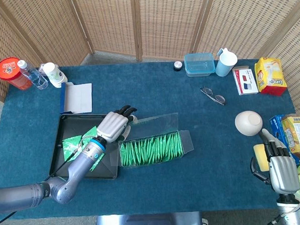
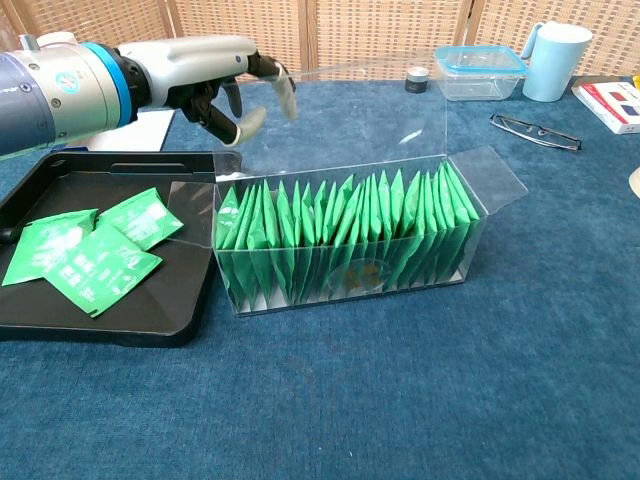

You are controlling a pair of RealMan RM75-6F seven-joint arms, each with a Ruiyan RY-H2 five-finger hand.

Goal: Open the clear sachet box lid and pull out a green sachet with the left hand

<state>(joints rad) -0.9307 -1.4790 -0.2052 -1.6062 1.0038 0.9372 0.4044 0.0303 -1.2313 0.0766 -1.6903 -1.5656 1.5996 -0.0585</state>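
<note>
The clear sachet box (image 2: pixel 350 285) stands mid-table, packed with a row of upright green sachets (image 2: pixel 330 225). Its clear lid (image 2: pixel 350 110) is raised nearly upright behind the row; in the head view the lid (image 1: pixel 155 123) leans back from the box (image 1: pixel 151 151). My left hand (image 2: pixel 215 75) is by the lid's upper left corner with its fingers apart, above the box's left end and the black tray (image 2: pixel 60 180). From above, that hand (image 1: pixel 112 126) lies over the tray's right rim. My right hand (image 1: pixel 283 172) rests at the table's near right edge, holding nothing, fingers extended.
Three loose green sachets (image 2: pixel 90 255) lie in the tray. Glasses (image 1: pixel 213 96), a clear food container (image 1: pixel 199 64) and a pale blue jug (image 1: pixel 226 62) sit at the back right. A white round object (image 1: pixel 248 122) and snack packs (image 1: pixel 271 76) line the right side; bottles (image 1: pixel 31 74) stand back left.
</note>
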